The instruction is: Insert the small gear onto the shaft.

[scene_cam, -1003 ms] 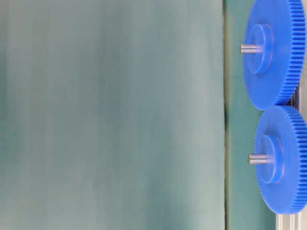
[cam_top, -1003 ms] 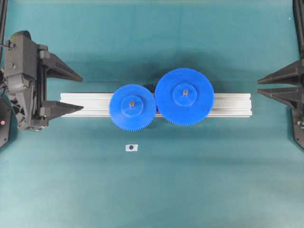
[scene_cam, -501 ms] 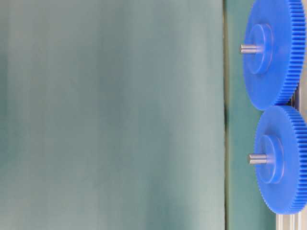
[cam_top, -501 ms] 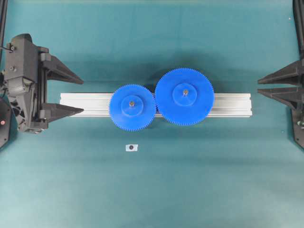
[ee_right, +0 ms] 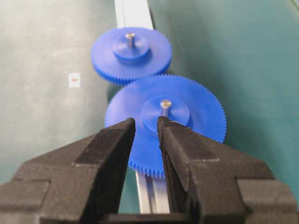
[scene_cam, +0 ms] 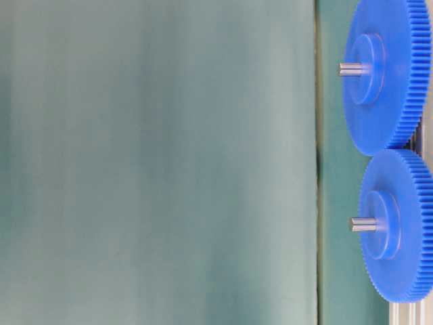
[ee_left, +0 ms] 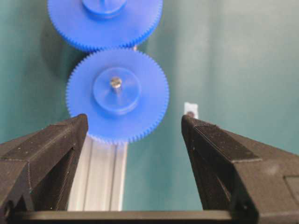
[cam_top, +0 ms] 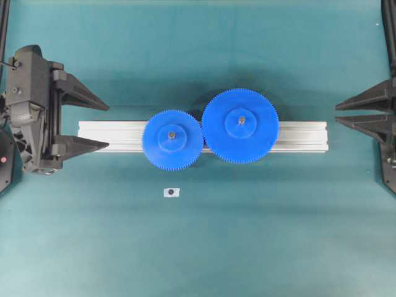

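Blue small gear (cam_top: 172, 139): sits flat on the alu rail (cam_top: 303, 136), hub up, silvery shaft (cam_top: 171, 133) poking out through its centre hole. Teeth mesh w/ the larger gear (cam_top: 240, 126) beside it.
Shaft tip: clearly visible above the hub in the left wrist view (ee_left: 115, 82) and from table level (scene_cam: 362, 224); gear looks fully seated, judged from these views.
Task status: insertion appears done; nothing left to pick up as far as I can tell.
Left gripper (cam_top: 105, 125): jaws spread wide, nothing between them. Parked at the rail's left end, tips pointing along the rail toward the gear.
Right gripper (cam_top: 339, 112): jaws nearly together w/ a narrow gap, holding nothing. Parked off the rail's right end.
Key relation: small gear lies straight ahead of the left gripper, along the rail's long axis; shaft axis stands vertical, perpendicular to the rail. Left arm is the nearer one; from the right arm the larger gear stands in between.
Clearance: left gripper tips well apart from gear rim, no contact.
Other: small white tag (cam_top: 171, 192) w/ dark dot on the green mat (cam_top: 198, 247), near the gear, off the rail.
Next move (judgement): if any, a retreat of the left arm; a re-approach would have to come from the left along the rail.
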Tool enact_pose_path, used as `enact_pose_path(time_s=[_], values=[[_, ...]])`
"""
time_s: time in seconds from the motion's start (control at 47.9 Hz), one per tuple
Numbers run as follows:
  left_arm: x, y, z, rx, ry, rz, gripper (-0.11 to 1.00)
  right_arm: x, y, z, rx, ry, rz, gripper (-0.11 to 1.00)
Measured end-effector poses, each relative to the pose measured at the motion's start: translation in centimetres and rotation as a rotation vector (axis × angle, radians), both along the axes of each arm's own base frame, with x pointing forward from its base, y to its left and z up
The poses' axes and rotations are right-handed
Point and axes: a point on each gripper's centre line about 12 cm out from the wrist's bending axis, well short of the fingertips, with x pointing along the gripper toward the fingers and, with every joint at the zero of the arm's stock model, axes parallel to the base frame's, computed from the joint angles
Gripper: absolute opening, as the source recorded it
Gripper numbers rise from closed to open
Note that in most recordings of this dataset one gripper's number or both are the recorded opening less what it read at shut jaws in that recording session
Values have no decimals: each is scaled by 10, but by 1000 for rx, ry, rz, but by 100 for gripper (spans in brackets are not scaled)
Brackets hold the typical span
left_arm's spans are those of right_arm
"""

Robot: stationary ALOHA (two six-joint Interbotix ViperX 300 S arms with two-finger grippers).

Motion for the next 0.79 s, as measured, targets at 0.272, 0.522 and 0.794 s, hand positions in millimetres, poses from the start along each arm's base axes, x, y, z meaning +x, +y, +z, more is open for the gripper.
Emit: enact_pose_path(time_s=[0.272,0.522,0.794], values=[[0,0,0,0,2,0,79,0,1,-1,1,9,5,38],[1,0,-1,0,2,0,79,-1,1,-4,1,11,6,38],[1,0,-1,0,3,0,79,-2,2,-4,3,11,8,38]])
